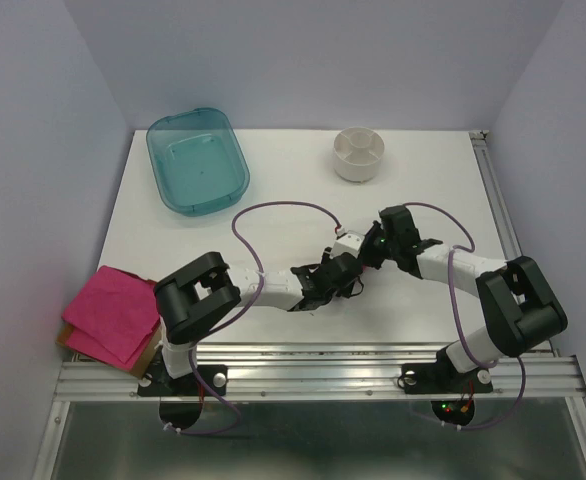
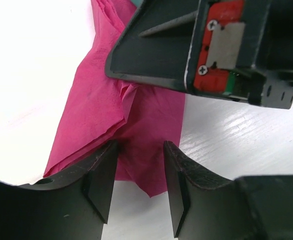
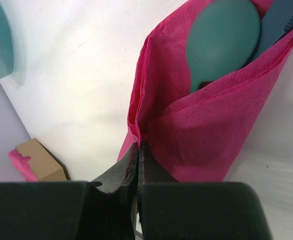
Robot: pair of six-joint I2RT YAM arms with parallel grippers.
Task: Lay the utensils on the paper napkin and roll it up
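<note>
White counter (image 1: 423, 200) runs under both your arms. At its near left corner sits a pile of pink napkins (image 1: 113, 310). Mid-counter, your right hand (image 3: 138, 150) is pinching a fold of the napkin (image 3: 196, 125), which wraps the utensils (image 3: 221, 40). Your left hand (image 2: 140, 147) is spread astride the napkin's other end, perhaps touching it. Farther back stand a teal tub (image 1: 198, 160) and a white bowl (image 1: 359, 153).

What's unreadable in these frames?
- Top view: napkin and utensils, under the left end effector and right end effector.
- Right wrist: utensil handles and count; napkin wraps them, one piece cut off by the top edge.
- Left wrist: napkin's top, behind the right end effector.
</note>
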